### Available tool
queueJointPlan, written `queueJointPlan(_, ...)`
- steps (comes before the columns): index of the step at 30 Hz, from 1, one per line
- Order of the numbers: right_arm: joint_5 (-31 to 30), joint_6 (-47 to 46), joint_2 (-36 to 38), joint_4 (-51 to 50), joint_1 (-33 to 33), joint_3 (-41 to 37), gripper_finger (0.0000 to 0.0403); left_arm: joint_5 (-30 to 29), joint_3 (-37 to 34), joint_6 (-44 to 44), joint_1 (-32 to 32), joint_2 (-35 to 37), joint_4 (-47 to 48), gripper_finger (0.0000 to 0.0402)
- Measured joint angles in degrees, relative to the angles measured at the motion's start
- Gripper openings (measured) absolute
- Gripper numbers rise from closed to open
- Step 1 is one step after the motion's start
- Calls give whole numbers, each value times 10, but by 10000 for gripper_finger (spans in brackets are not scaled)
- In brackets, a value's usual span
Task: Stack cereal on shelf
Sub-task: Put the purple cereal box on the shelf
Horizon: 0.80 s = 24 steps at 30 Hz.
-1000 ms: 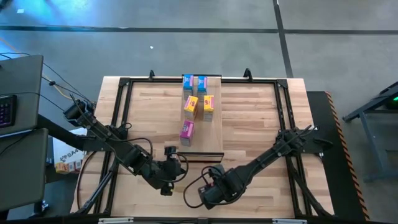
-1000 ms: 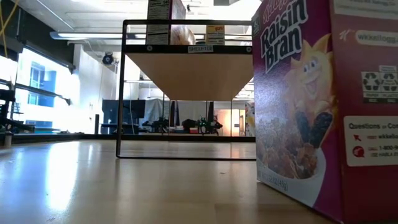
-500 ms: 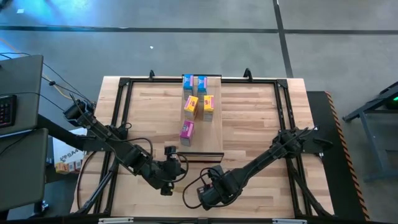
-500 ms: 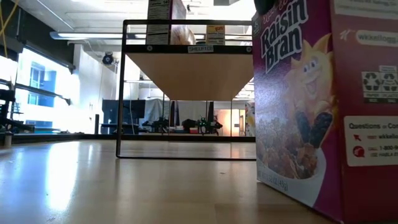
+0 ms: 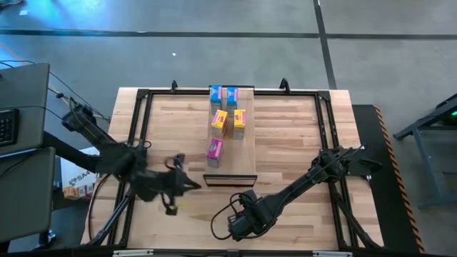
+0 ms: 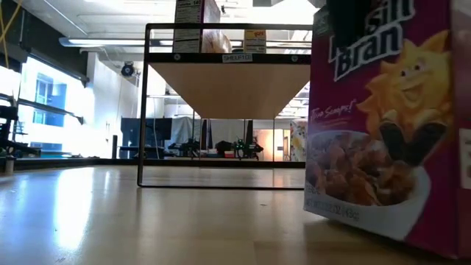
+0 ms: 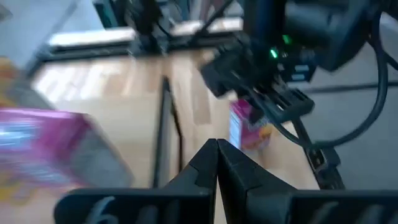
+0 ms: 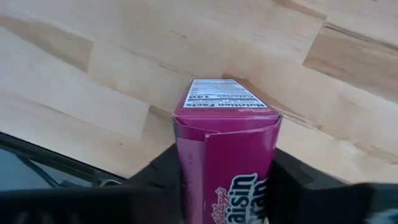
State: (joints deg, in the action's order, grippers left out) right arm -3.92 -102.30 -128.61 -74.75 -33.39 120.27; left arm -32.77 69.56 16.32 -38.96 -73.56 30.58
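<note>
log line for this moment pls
right gripper: shut on pink Raisin Bran box, near table edge | left gripper: shut, empty | shelf: five boxes

This place looks like a robotics lab or a test hall, not a home. The floor (image 5: 214, 43) around the rig is bare grey concrete with dark lines across it. The wooden surface (image 5: 285, 143) sits in a black metal frame (image 5: 136, 121), and cables (image 5: 221, 218) lie on it. In the low view, the room behind is big and open, with large bright windows (image 6: 44, 103), a high ceiling and more equipment far away.
</note>
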Motion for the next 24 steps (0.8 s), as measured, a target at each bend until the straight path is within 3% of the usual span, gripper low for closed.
queueJointPlan(5, 15, 60, 19, 2, -5, 0, 91, -71, -7, -10, -15, 76, 22, 0)
queueJointPlan(9, 29, 107, 69, 6, -7, 0, 81, -121, -68, 18, -31, 154, 6, 0)
queueJointPlan(16, 12, 134, 199, 87, 21, 0, 86, -82, -237, 23, -45, 286, -198, 0)
queueJointPlan(21, -76, 179, 285, 127, 60, 1, 87, -62, -308, -19, -43, 327, -348, 0)
queueJointPlan(24, -125, 208, 316, 103, 98, 2, 87, -69, -315, -16, -33, 331, -367, 0)
